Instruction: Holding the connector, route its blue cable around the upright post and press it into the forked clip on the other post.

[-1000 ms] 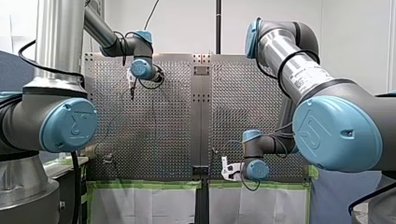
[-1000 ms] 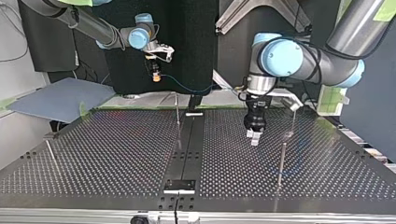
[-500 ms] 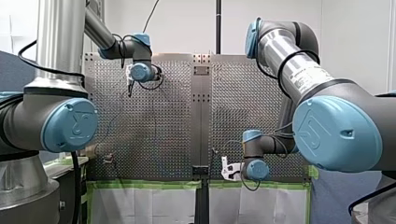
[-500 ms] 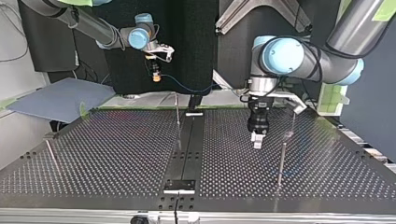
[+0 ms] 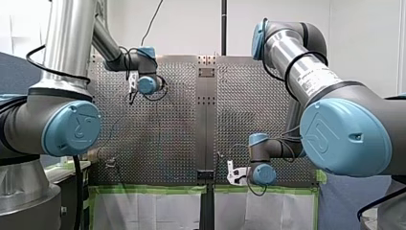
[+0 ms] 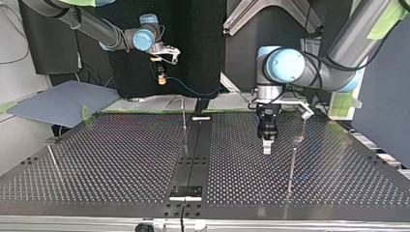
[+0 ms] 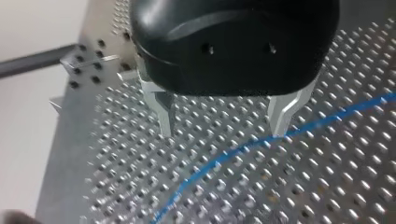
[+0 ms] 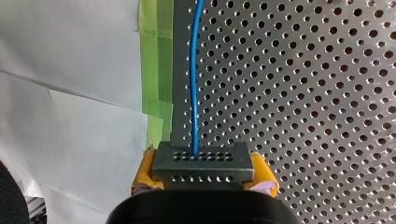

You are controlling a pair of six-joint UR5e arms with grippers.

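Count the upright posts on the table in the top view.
4: centre post at the back; left post, leaning, at the view's left edge; front right post; faint back right post behind it. Others may be hidden.

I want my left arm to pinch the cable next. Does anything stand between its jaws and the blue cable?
Nothing visible does. In the left wrist view my left gripper hangs open over the perforated table, and the blue cable runs across it beneath the jaws, no post or clip between.
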